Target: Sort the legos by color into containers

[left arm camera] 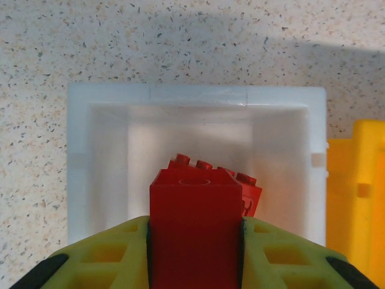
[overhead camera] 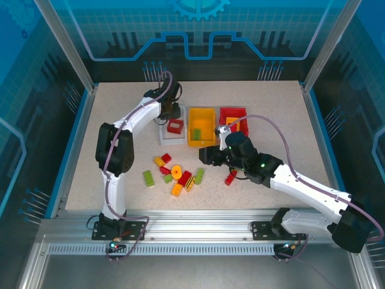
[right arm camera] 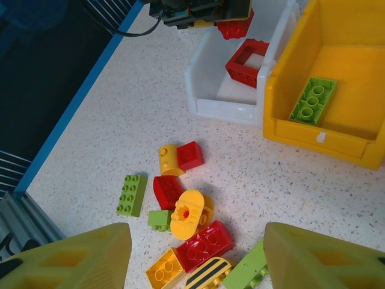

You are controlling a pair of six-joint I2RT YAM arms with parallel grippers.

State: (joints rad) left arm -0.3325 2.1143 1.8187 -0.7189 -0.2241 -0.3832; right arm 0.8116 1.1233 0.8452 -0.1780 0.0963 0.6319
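Observation:
My left gripper [left arm camera: 195,227] is shut on a red brick [left arm camera: 194,205] and holds it over the white bin [left arm camera: 198,95]. A red open frame [right arm camera: 246,60] lies in that bin. The yellow bin [overhead camera: 201,142] beside it holds a green brick [right arm camera: 313,99], and the red bin [overhead camera: 233,111] stands to its right. My right gripper [right arm camera: 195,232] hangs open above the loose pile: a red long brick [right arm camera: 207,242], a yellow oval piece [right arm camera: 187,214], a green brick [right arm camera: 132,194] and others. In the top view the left gripper [overhead camera: 172,113] is at the white bin and the right gripper [overhead camera: 206,155] is right of the pile [overhead camera: 174,171].
A single red brick [overhead camera: 231,178] lies apart under the right arm. The table's blue edge [right arm camera: 78,96] runs along the left in the right wrist view. Bare tabletop [overhead camera: 120,120] lies left of the bins and the pile.

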